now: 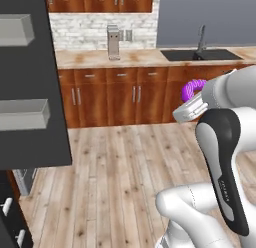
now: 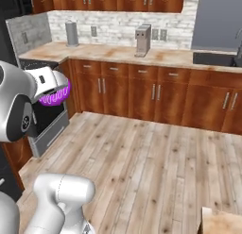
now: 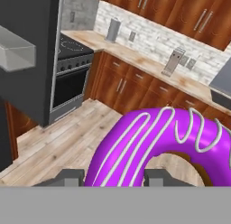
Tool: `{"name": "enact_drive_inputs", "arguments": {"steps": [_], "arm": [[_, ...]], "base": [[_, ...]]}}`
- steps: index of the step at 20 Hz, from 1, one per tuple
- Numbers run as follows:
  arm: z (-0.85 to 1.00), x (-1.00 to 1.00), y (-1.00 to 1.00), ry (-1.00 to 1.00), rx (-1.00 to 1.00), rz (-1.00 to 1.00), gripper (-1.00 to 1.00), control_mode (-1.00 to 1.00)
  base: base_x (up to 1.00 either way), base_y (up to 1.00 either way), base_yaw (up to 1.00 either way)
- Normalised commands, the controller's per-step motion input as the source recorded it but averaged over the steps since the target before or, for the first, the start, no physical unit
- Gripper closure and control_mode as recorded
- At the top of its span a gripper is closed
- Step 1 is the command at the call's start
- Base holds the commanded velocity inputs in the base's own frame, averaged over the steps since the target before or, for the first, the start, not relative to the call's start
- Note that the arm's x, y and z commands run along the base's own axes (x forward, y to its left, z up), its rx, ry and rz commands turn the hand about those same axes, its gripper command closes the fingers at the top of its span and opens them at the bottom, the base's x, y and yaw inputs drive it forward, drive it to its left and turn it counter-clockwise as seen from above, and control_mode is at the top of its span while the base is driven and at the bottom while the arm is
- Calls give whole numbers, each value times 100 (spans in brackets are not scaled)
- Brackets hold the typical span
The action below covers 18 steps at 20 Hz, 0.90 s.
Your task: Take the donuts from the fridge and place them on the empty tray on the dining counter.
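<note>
High above the wooden floor [image 2: 156,153], beside the open fridge door [image 1: 30,77], the gripper [image 3: 113,175] clamps a purple donut [image 3: 153,142], so carrying it level and steadily toward the dining counter seems wisest.

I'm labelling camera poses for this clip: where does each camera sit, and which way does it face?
Left base view: behind the arm, left; faces the sink counter; arm at lower right holds the donut.
Right base view: behind, right; faces the same cabinets; arm at lower left.
Hand view: on the hand, along the gripper past the donut toward the stove.
Shared: donut, coffee machine.
</note>
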Motion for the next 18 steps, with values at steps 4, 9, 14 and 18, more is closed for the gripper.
{"name": "enact_drive_inputs", "arguments": {"steps": [4,9,14,18], "arm": [[0,0,0,0,0,0,100,100],[0,0,0,0,0,0,100,100],[0,0,0,0,0,0,100,100],[0,0,0,0,0,0,100,100]], "base": [[-34,25,-37],[-49,7,-34],[-65,0,-28],[-68,0,-22]]}}
